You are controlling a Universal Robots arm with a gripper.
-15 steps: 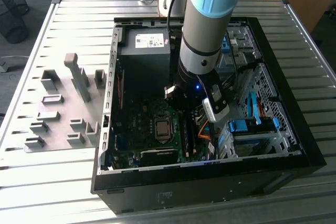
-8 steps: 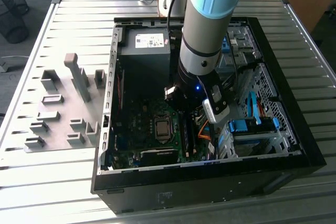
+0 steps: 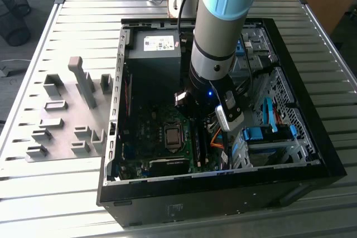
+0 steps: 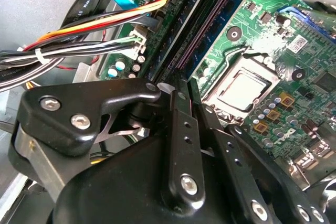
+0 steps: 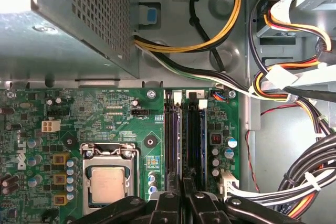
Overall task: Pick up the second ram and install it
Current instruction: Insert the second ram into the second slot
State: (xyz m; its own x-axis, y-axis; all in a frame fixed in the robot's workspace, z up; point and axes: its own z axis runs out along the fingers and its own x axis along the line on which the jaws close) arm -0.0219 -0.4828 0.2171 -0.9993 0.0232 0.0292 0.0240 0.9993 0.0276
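First wrist view — second ram (image 5: pixel 194 137) seemingly slotted, just beyond gripper (image 5: pixel 181 195).

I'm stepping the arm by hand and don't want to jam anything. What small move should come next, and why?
Probably a short, straight press down. In the first wrist view the gripper sits right over the memory slots beside the CPU socket, fingers close together, seemingly in line with the slot rails. Whether the second ram is seated isn't visible.

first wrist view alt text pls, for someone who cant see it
The gripper reaches down over the memory slots of a green motherboard, beside the CPU socket. A metal power supply sits above the board, with bundled cables along the case wall.
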